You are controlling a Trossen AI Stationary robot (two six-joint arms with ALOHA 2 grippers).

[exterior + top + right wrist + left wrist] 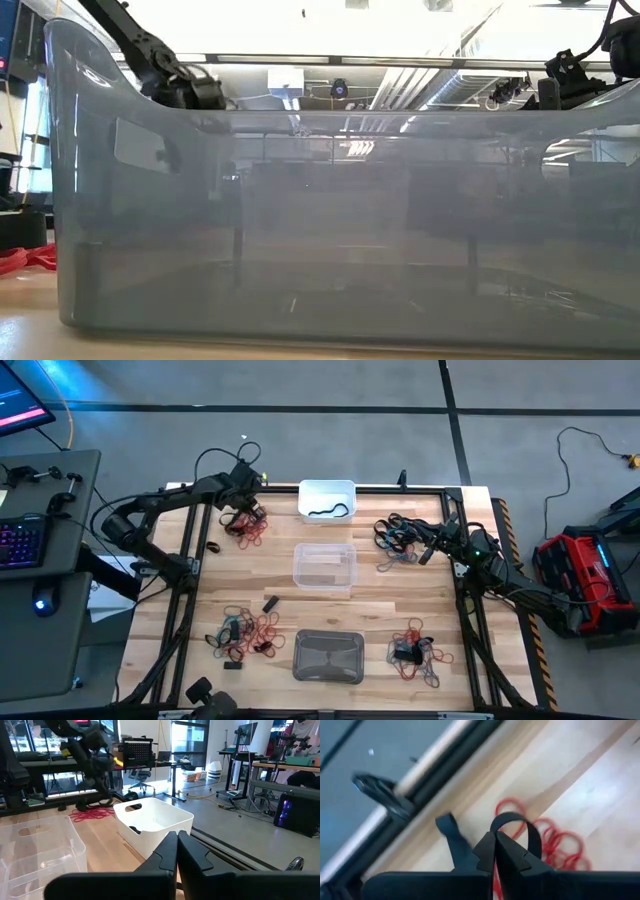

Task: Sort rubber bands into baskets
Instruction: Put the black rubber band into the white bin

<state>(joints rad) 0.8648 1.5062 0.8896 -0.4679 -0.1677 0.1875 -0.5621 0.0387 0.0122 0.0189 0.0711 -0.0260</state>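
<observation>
Black band: one black rubber band (517,827) pinched between the fingers of the left gripper (495,851), arching up out of the closed tips.
Left gripper: clamped on that band, just above the red pile (245,525) that lies beside the white basket (326,500), on the basket's left in the high view.
White basket: already holding a black band (330,512); judged the destination for this one.
Key relation: basket lying straight across from the left gripper (243,480), near, with bare wood between; a short sideways carry over the rim called for.
Nearer arm: left, by position and by load.
Right gripper: fingers pressed together on nothing (176,851), waiting over the tangled pile (398,538) on the white basket's far side.
Clear basket (324,565): just below the white one in the high view, apparently empty.
Grey basket (329,655): furthest from the white one, nearest the table-height camera.
Risk: red bands possibly snagged and dragged along with the black loop.
</observation>
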